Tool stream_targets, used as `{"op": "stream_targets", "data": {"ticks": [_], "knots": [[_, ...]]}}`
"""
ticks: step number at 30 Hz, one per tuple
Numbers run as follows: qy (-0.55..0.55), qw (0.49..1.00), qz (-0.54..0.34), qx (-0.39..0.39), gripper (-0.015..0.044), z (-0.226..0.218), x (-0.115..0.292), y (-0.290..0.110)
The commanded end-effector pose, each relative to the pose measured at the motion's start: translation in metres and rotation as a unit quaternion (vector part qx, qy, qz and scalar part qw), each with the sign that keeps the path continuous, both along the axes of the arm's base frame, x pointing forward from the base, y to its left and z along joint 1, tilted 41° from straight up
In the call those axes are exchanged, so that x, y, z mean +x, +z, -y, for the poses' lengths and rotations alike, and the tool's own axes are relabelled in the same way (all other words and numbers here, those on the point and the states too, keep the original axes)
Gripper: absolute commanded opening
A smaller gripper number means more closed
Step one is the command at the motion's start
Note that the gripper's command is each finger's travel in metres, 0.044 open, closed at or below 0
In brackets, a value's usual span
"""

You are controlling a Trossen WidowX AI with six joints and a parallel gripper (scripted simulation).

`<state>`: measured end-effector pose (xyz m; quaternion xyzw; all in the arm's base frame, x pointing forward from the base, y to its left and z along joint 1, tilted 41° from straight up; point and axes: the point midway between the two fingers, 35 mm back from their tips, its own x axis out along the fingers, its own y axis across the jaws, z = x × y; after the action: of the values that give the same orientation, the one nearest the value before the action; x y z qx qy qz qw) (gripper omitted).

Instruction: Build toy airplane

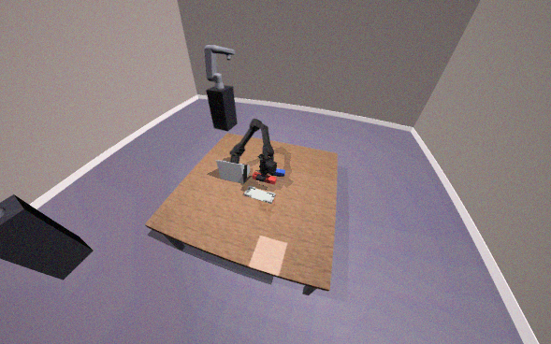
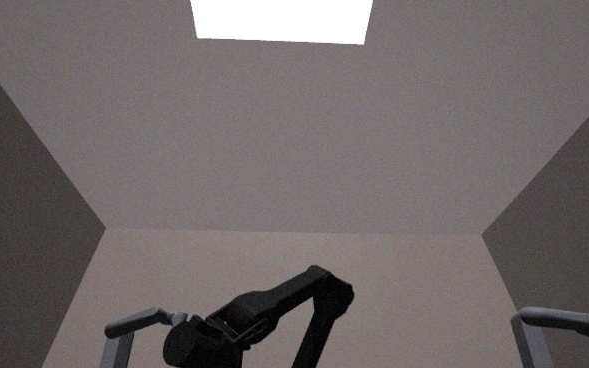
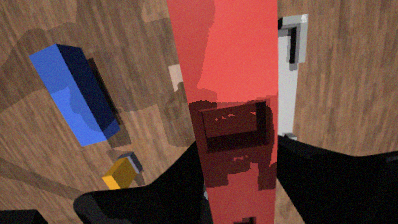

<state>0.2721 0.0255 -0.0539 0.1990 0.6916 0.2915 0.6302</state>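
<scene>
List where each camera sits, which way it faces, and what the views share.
Top: high in a room corner, looking down at the table, the whole arm and the jig.
Exterior: low, tilted up at wall and ceiling; only part of the arm, plus two grey arms at the sides.
Wrist: on the gripper, looking down along the held red fuselage.
Shared: top and wrist show fuselage, blue wing, jig.

The long red block fuselage (image 3: 235,65) sits between the hand's (image 3: 240,165) fingers above the wooden bench (image 3: 345,75), blue block wing (image 3: 75,95) lying left, grey cradle jig (image 3: 287,85) right.
</scene>
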Motion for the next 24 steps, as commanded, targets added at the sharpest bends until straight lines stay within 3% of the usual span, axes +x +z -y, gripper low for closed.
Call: {"op": "stream_targets", "data": {"ticks": [1, 24], "knots": [[0.002, 1.000, 0.006, -0.002, 0.0000, 0.008, 0.002, -0.013], [0.018, 1.000, 0.019, 0.002, 0.0000, 0.035, -0.011, -0.080]]}}
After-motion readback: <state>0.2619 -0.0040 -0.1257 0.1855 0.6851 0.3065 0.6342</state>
